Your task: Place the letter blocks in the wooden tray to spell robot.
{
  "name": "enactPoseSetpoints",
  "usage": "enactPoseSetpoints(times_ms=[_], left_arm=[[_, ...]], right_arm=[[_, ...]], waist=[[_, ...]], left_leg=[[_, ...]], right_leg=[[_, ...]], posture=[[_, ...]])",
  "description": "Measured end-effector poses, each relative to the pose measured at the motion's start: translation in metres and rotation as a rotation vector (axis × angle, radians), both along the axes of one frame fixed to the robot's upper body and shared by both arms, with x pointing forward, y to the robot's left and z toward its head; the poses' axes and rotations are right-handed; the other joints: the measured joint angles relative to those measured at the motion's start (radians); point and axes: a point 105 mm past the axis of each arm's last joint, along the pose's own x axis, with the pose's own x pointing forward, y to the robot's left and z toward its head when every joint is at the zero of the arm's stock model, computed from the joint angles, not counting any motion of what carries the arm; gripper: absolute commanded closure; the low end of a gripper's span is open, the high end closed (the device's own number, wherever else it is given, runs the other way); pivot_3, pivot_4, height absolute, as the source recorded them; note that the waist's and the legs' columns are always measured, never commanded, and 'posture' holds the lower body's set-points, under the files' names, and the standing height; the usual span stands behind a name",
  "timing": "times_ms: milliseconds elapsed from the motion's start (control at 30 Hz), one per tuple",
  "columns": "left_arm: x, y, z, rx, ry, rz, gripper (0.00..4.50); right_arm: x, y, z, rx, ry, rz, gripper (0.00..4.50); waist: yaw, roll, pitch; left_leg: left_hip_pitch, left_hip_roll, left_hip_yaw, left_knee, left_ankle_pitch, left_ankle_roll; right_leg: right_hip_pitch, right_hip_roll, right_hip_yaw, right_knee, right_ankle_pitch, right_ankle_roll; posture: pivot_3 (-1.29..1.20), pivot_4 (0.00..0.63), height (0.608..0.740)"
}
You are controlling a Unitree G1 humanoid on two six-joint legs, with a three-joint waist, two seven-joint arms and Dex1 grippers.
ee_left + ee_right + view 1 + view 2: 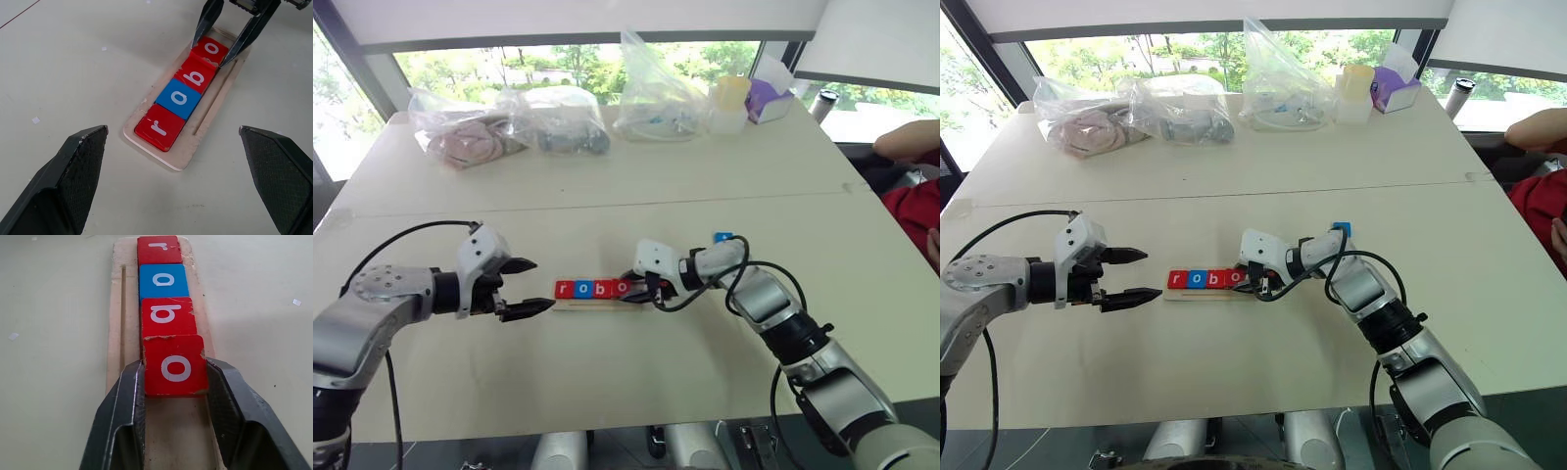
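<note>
The wooden tray (215,112) lies mid-table and holds a row of letter blocks: red r (159,128), blue o (178,98) and red b (196,77), with a red o (173,367) at the end. My right gripper (174,361) comes in from the tray's right end, its fingers (122,411) pressed on both sides of that last red o, which is not yet seated in the tray. A small blue block (722,236) lies on the table beyond my right wrist, its letter unreadable. My left gripper (542,285) hovers just off the tray's left end, open wide and empty.
Clear plastic bags (558,122) of items, a yellow-capped bottle (730,103) and a purple box (766,98) line the table's far edge. A person's arm in red (915,186) shows at the right edge. A seam (607,208) crosses the table behind the tray.
</note>
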Motion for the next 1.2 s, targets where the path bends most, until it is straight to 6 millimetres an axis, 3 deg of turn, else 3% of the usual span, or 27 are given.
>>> enactPoseSetpoints(times_ms=[67, 100, 233, 400, 467, 533, 633, 733, 833, 1067, 1200], left_arm=[[0.000, -0.001, 0.000, -0.001, -0.003, -0.002, 0.00], [0.000, -0.001, 0.000, -0.001, -0.004, -0.001, 0.00], [0.000, -0.001, 0.000, -0.001, -0.004, 0.001, 0.00], [0.001, -0.001, 0.000, -0.001, -0.007, 0.004, 0.00], [0.001, -0.001, 0.001, -0.002, -0.009, 0.009, 0.00], [0.001, -0.001, 0.001, -0.010, -0.008, 0.012, 0.00], [0.001, -0.008, 0.012, -0.076, -0.029, 0.010, 0.00], [0.005, -0.017, 0.024, -0.111, -0.075, -0.001, 0.00], [0.010, -0.025, 0.028, -0.144, -0.088, -0.016, 0.00], [0.016, -0.030, 0.019, -0.142, -0.057, -0.036, 0.00], [0.019, -0.030, 0.019, -0.136, -0.063, -0.037, 0.00]], right_arm=[[0.001, 0.001, 0.000, 0.005, -0.002, -0.002, 0.31], [0.001, 0.001, 0.001, 0.007, -0.004, -0.005, 0.06], [0.007, 0.004, 0.009, 0.050, 0.006, -0.043, 0.06], [0.022, 0.000, 0.042, 0.176, -0.016, -0.150, 0.06], [0.034, -0.016, 0.061, 0.246, -0.031, -0.281, 0.06], [0.039, -0.024, 0.066, 0.262, -0.041, -0.344, 0.06], [0.055, -0.060, 0.078, 0.321, -0.058, -0.687, 0.06], [0.051, -0.102, 0.068, 0.326, -0.086, -1.099, 0.06], [0.035, -0.118, 0.033, 0.266, -0.037, -1.359, 0.06], [0.035, -0.131, 0.031, 0.251, -0.108, -1.519, 0.06], [0.039, -0.125, 0.014, 0.254, -0.033, -1.536, 0.06]], waist=[[0.000, 0.000, 0.000], [0.000, 0.000, 0.000], [0.000, 0.000, 0.000], [0.001, 0.000, 0.000], [0.005, 0.000, 0.000], [0.004, 0.000, 0.000], [0.006, 0.000, 0.000], [0.008, 0.000, -0.001], [-0.004, 0.002, 0.000], [-0.027, 0.002, 0.000], [-0.026, 0.002, 0.000]], left_leg=[[0.000, 0.000, 0.000, 0.000, 0.000, 0.000], [0.000, 0.000, 0.000, 0.000, 0.000, 0.000], [0.000, 0.000, 0.000, 0.000, 0.000, 0.000], [0.000, 0.000, 0.000, 0.000, 0.000, 0.000], [-0.001, 0.000, 0.000, 0.000, 0.000, 0.000], [-0.001, 0.000, 0.000, 0.000, 0.000, 0.000], [-0.001, 0.000, -0.001, 0.000, 0.000, 0.000], [-0.001, 0.000, -0.002, 0.000, 0.000, 0.000], [-0.001, 0.000, 0.000, -0.001, 0.000, 0.000], [0.000, 0.000, 0.000, 0.000, 0.000, 0.000], [-0.001, 0.000, 0.000, 0.000, 0.000, 0.000]], right_leg=[[0.000, 0.000, 0.000, 0.000, 0.000, 0.000], [0.000, 0.000, 0.000, 0.000, 0.000, 0.000], [0.000, 0.000, 0.000, 0.000, 0.000, 0.000], [0.000, 0.000, 0.000, 0.000, 0.000, 0.000], [0.000, -0.001, 0.000, 0.000, 0.000, 0.000], [0.000, -0.001, 0.000, 0.000, 0.000, 0.000], [0.000, -0.001, 0.000, 0.000, 0.000, 0.000], [0.000, -0.001, 0.000, 0.000, 0.000, 0.000], [-0.001, 0.000, 0.001, 0.000, 0.000, -0.001], [-0.001, 0.001, 0.001, 0.000, -0.001, 0.001], [-0.001, 0.001, 0.001, 0.000, -0.001, 0.001]], posture=[[0.00, 0.150, 0.740], [0.00, 0.150, 0.740], [0.00, 0.150, 0.740], [0.00, 0.150, 0.740], [0.00, 0.150, 0.740], [0.00, 0.150, 0.740], [0.00, 0.150, 0.740], [0.00, 0.150, 0.740], [0.00, 0.150, 0.740], [0.00, 0.150, 0.740], [0.00, 0.150, 0.740]])
